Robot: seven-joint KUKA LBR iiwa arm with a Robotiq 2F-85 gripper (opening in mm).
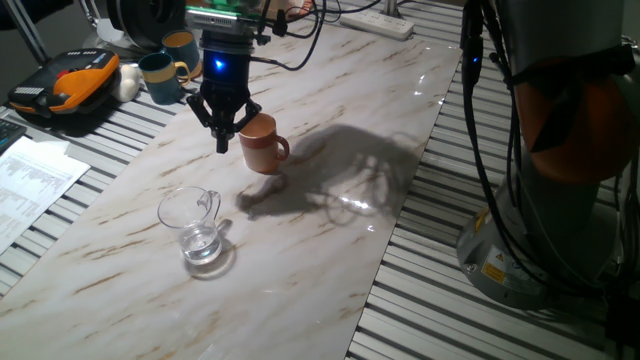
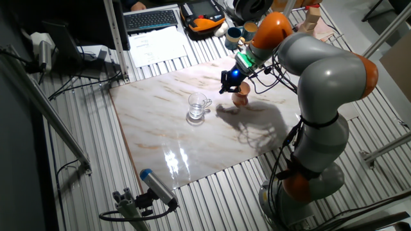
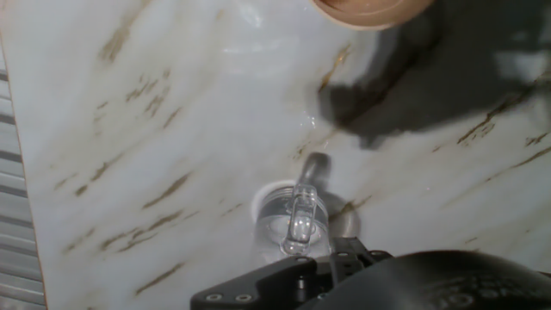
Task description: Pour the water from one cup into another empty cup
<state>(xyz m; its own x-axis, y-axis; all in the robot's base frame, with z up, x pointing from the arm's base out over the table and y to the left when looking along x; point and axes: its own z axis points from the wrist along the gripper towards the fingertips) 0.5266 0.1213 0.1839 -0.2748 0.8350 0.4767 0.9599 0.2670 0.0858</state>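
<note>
Hovering my gripper (image 1: 228, 135) above marble table (image 1: 330, 110), holding nothing, fingers seemingly close together. Glass mug (image 1: 196, 226) upright, ungrasped, water (image 1: 202, 246) inside; terracotta mug (image 1: 262, 143) near. Grasp, lift, pour all remain.

Dim room, hard arm shadow, tabletop glare

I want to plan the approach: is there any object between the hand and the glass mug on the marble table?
Nothing visible stands between them. The hand hangs above bare marble beside the terracotta mug, and the glass mug stands alone, apart from both, with only open tabletop between.
</note>
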